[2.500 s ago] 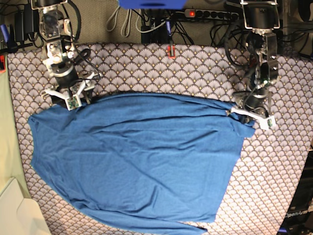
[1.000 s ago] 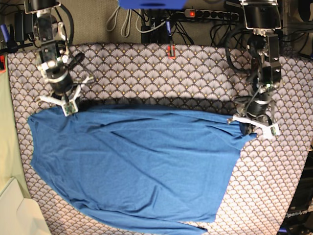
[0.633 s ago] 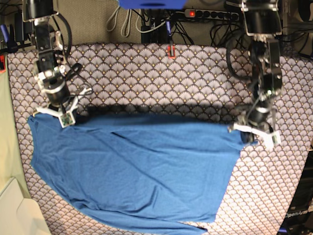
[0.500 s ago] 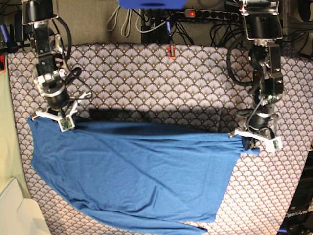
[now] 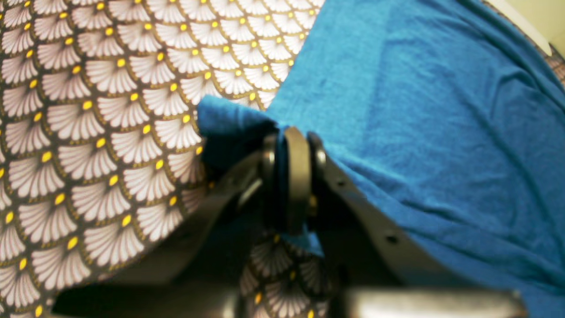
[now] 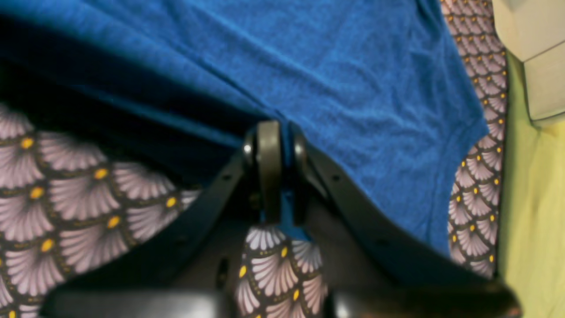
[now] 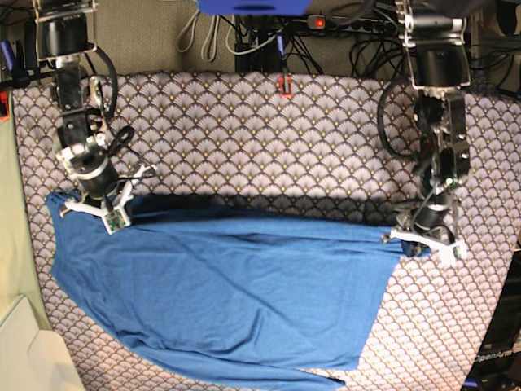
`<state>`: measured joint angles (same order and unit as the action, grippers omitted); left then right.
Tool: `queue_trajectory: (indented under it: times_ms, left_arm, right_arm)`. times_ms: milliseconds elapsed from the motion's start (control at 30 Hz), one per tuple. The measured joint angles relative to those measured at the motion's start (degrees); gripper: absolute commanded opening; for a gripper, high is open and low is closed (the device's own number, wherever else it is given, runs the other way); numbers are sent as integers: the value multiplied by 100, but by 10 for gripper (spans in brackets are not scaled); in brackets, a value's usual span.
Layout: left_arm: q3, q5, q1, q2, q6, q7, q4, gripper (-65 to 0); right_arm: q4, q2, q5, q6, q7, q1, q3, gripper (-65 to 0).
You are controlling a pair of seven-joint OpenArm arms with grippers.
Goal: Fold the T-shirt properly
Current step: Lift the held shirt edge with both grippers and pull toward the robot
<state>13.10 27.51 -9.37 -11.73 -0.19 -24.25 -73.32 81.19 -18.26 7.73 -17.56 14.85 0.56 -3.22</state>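
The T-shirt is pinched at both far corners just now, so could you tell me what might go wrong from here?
1. Each end effector, left and right, pinches only a thin edge of the T-shirt, so a corner may slip out under tension.
2. The lifted far edge sags between them and the cloth is creased, so wrinkles may get folded in.
3. Dragging could bunch the tablecloth.

Your base view looks straight down from high above the grey scallop-patterned tablecloth [image 7: 269, 122]. Each wrist view sits close behind its own black pinched jaws, facing past them. All three share the large plain medium-blue knit T-shirt [image 7: 228, 301] [image 5: 441, 110] [image 6: 344, 66] beyond the fingertips.
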Motion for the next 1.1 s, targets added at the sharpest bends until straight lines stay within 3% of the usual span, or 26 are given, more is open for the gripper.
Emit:
queue_trajectory:
  times_ms: [200,567,800,1100]
  left_arm:
    - [-22,0,-321,13,-2,7,378,-646]
    - [-713,-17,-962,-35,15,44,1152,-646]
    - [-710,-11,-1329,-63,11,42,1659,-646]
    - [-732,-22,-1561,-35,0,44,1967,-646]
  right_arm:
    - [-332,0,-2,-24,-9,330,-2,-632]
    - [-946,0,0,-26,-37,918,-7,-631]
    - [-1351,-208,26,-24,-105,1152,-741,-631]
    - [-1360,-203,26,-26,-262,1290,-796,-631]
